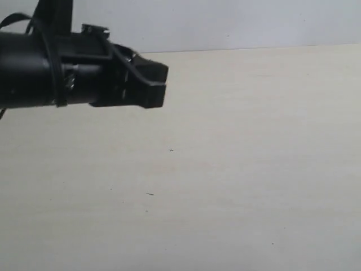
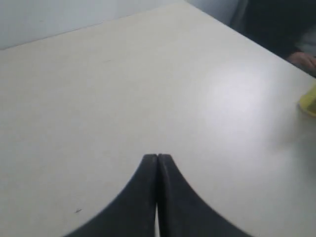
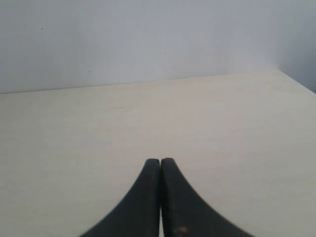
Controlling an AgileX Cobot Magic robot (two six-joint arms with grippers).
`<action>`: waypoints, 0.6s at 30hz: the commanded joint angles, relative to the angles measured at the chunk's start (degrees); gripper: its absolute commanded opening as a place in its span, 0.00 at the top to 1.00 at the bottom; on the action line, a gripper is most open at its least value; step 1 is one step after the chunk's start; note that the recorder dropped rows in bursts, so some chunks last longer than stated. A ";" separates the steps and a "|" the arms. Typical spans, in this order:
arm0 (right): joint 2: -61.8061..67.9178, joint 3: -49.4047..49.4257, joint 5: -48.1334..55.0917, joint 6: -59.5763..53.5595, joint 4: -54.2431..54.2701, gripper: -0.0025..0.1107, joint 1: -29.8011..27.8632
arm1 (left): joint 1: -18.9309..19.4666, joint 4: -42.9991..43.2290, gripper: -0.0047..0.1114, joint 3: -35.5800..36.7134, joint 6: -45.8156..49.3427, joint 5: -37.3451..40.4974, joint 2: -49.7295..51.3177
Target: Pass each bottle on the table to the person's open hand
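The pale beige table [image 1: 237, 158] fills the exterior view, and no bottle shows there. A sliver of something yellow [image 2: 308, 102], perhaps the yellow bottle, peeks in at the edge of the left wrist view, far from my left gripper [image 2: 157, 157]. That gripper is shut with nothing between its fingers and hangs above the table at the upper left of the exterior view [image 1: 157, 86]. My right gripper [image 3: 160, 160] is also shut and empty over bare table; the exterior view does not show it. The other bottles are out of view.
A person in dark clothing [image 2: 271, 24] sits beyond the table's far corner in the left wrist view, with a bit of a hand [image 2: 302, 60] at the edge. A pale wall [image 3: 148, 39] stands behind the table. Tiny dark specks [image 1: 149, 194] dot the surface.
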 commanded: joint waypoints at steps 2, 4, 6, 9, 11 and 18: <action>-0.31 0.27 -0.41 -0.15 -0.08 0.98 0.16 | 0.12 -1.29 0.96 6.86 0.70 -3.79 -3.92; -0.31 0.27 -0.41 -0.15 -0.08 0.98 0.16 | 0.12 -1.29 0.96 7.68 0.83 -3.67 -3.71; -0.31 0.27 -0.41 -0.15 -0.08 0.98 0.16 | 0.12 -1.29 0.96 7.68 0.83 -3.67 -3.71; -0.31 0.27 -0.41 -0.15 -0.08 0.98 0.16 | 0.12 -1.29 0.96 7.68 0.83 -3.67 -3.71; -0.31 0.27 -0.41 -0.15 -0.08 0.98 0.16 | 0.12 -1.29 0.96 7.68 0.83 -3.67 -3.71; -0.31 0.27 -0.41 -0.15 -0.08 0.98 0.16 | 0.12 -1.29 0.96 7.68 0.83 -3.67 -3.71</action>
